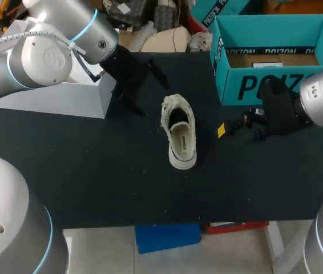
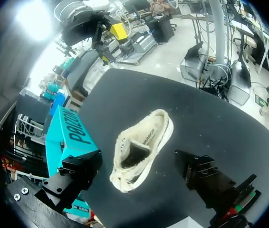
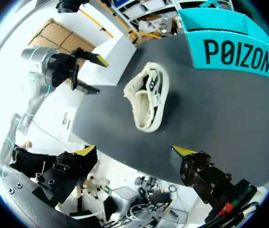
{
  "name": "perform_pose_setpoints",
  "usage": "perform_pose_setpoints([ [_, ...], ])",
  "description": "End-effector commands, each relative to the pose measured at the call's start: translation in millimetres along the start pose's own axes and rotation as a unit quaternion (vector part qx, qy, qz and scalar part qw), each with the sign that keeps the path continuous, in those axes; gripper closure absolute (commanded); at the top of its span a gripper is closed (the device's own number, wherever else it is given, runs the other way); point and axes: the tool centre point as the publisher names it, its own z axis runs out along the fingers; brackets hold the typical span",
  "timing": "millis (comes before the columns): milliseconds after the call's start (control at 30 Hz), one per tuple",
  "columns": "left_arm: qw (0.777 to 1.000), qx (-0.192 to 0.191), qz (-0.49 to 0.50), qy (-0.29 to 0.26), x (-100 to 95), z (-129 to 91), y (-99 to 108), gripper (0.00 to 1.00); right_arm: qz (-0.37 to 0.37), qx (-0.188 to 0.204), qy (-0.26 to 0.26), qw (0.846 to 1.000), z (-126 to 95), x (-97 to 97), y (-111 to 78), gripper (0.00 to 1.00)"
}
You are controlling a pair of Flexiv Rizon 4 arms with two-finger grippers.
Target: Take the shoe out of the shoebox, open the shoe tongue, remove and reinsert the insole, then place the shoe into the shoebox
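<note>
Right gripper (image 3: 134, 151) open, empty, beside shoe (image 3: 147, 96) | left gripper (image 1: 148, 91) open, opposite flank | shoe's length runs between them

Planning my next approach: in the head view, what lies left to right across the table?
White box → left gripper → shoe → shoebox

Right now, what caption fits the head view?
White sneaker on black table, outside the teal shoebox, between left gripper and right gripper.

Black table (image 1: 104, 171); white block (image 1: 64, 97), perhaps cardboard
</note>
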Motion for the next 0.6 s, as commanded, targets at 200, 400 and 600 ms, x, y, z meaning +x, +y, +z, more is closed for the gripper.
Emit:
perform_pose_setpoints([
  [200, 0.994, -0.026, 0.099, 0.041, -9.9, 7.4, 9.0, 0.09, 0.000, 0.000, -0.001, 1.000, -0.1, 0.5, 0.0, 0.00],
  [400, 0.968, -0.087, 0.221, 0.075, -15.5, 24.2, 27.3, 0.16, 0.000, 0.000, -0.001, 1.000, -0.1, 0.5, 0.0, 0.00],
  [600, 0.947, -0.098, 0.278, 0.128, -13.9, 51.1, 47.8, 0.26, 0.000, 0.000, -0.001, 1.000, -0.1, 0.5, 0.0, 0.00],
])
